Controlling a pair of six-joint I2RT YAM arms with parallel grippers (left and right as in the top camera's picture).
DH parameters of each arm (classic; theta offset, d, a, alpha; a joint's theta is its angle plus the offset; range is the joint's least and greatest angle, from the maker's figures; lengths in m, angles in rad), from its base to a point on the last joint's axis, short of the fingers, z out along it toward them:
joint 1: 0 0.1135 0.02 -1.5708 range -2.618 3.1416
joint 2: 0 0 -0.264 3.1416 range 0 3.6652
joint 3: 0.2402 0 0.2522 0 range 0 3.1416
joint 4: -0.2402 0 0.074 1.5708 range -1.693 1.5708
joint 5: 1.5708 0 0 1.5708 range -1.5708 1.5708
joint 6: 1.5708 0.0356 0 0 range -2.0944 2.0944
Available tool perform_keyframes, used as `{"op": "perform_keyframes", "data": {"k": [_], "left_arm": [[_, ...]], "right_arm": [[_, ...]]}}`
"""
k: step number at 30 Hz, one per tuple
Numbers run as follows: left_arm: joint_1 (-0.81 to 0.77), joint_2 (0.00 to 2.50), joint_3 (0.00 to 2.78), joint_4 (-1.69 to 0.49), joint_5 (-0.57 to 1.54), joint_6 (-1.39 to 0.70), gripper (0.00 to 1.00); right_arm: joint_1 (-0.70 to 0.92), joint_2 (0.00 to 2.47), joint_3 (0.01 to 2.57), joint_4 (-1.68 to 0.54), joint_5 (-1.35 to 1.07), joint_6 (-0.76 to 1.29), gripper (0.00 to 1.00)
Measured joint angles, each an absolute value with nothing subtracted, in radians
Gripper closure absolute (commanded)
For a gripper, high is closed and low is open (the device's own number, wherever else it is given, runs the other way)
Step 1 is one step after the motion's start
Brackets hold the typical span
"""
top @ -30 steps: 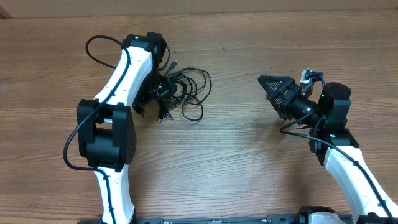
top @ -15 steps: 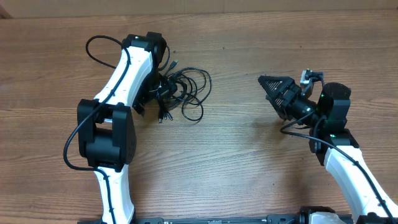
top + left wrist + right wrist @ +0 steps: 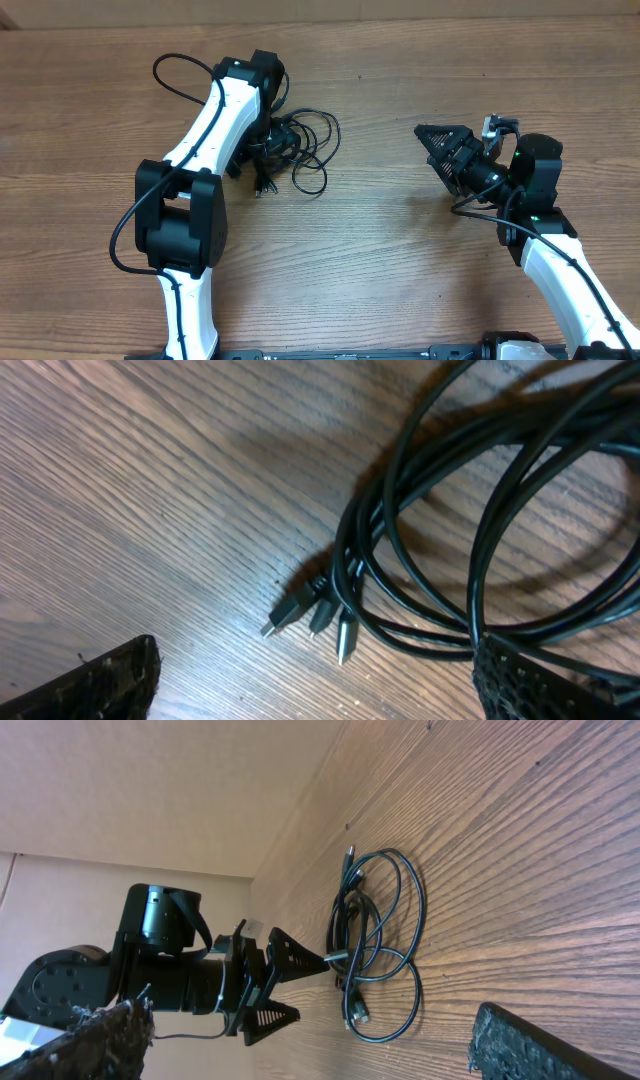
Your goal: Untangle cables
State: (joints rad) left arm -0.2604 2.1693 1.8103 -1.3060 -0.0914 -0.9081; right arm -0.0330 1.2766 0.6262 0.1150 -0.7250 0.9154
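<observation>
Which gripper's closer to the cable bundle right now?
Left. The left gripper hovers directly over the cables, open jaws either side of the plug ends; the right gripper sits well off to their right, apart from them.

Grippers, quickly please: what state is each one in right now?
Left gripper: jaws open, over the cables, holding nothing.
Right gripper: jaws open, empty, away from the cables.
</observation>
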Motion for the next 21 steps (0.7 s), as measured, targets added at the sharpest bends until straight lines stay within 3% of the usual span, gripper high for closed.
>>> {"op": "perform_keyframes", "data": {"k": [21], "left_arm": [[-0.162,2.17,1.807,-1.285,-0.072,-0.695,0.0]], "right_arm": [[-0.033,1.277,0.626,0.088,-0.686,0.916,0.0]]}}
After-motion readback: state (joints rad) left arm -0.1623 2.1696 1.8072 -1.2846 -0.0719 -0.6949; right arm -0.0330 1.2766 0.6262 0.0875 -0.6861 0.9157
